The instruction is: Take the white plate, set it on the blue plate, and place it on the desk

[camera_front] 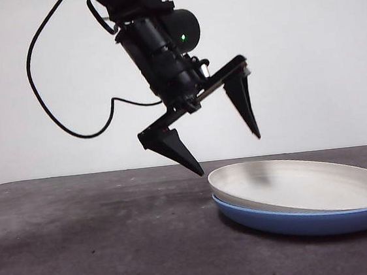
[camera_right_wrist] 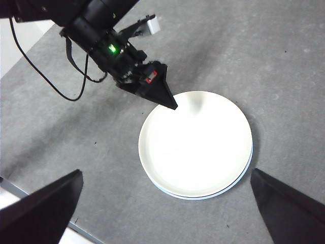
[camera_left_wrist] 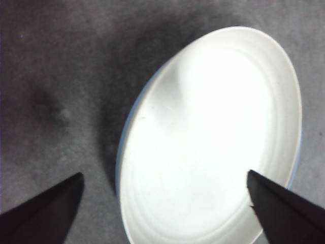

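The white plate (camera_front: 307,187) (camera_left_wrist: 213,142) (camera_right_wrist: 195,142) rests nested on the blue plate (camera_front: 297,223) (camera_right_wrist: 203,196), which lies on the desk (camera_front: 83,240). Only the blue plate's rim shows beneath it, as a thin sliver (camera_left_wrist: 120,160) in the left wrist view. My left gripper (camera_front: 229,154) (camera_left_wrist: 165,174) hangs open and empty just above the near-left rim of the stacked plates, one fingertip close to the rim, touching nothing. High above the plates, my right gripper (camera_right_wrist: 166,173) is open and empty.
The left arm (camera_right_wrist: 109,48) and its black cable (camera_front: 57,118) reach in over the desk beside the plates. The desk's edge (camera_right_wrist: 30,195) shows near the right gripper's side. Bare dark desk (camera_right_wrist: 284,61) surrounds the plates.
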### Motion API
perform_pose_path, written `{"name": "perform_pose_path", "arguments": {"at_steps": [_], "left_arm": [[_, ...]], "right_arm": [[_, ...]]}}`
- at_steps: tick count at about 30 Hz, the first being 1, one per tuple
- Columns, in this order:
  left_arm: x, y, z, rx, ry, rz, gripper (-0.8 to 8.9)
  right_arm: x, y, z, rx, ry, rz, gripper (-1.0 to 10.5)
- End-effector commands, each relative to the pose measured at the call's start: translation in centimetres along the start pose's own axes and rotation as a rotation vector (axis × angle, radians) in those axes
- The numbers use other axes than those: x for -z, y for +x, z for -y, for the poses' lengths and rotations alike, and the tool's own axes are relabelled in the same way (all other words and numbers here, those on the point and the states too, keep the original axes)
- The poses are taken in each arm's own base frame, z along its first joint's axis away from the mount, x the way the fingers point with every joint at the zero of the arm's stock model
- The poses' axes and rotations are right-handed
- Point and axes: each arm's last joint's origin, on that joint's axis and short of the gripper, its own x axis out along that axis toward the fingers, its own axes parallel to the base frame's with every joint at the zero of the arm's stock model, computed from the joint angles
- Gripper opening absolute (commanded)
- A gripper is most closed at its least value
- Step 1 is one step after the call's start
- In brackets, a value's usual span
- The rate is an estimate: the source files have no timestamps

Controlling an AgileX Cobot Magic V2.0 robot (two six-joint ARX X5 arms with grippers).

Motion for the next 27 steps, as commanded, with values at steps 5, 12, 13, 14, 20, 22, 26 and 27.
{"name": "perform_pose_path", "arguments": {"at_steps": [5, 12, 13, 14, 20, 22, 26, 27], "left_arm": [[-0.6, -2.6, 1.5, -0.070, 0.110, -0.034, 5.69], [0.8, -7.9, 3.3, -0.080, 0.213, -0.048, 5.68], [1.3, -8.8, 3.6, -0.080, 0.228, -0.050, 5.67], [1.7, -9.9, 3.9, -0.080, 0.241, -0.050, 5.67], [5.0, -16.1, 5.6, -0.067, 0.315, 0.017, 5.63], [6.2, -17.9, 6.0, -0.063, 0.335, 0.047, 5.63], [9.7, -21.2, 6.3, -0.054, 0.369, 0.103, 5.63], [10.5, -21.6, 6.2, -0.053, 0.376, 0.114, 5.63]], "right_arm": [[-0.3, -0.4, -0.2, -0.002, -0.012, 0.020, 5.8], [-0.4, -0.3, -0.2, -0.002, 0.007, 0.022, 5.8], [-0.4, -0.3, -0.2, -0.001, 0.009, 0.022, 5.8], [-0.4, -0.3, -0.2, -0.001, 0.010, 0.022, 5.8], [-0.5, -0.1, -0.1, -0.001, 0.047, 0.012, 5.8], [-0.6, 0.0, 0.0, -0.001, 0.066, 0.006, 5.8], [-0.8, 0.5, 0.1, -0.001, 0.109, -0.018, 5.8], [-0.8, 0.6, 0.1, 0.000, 0.113, -0.025, 5.8]]}}
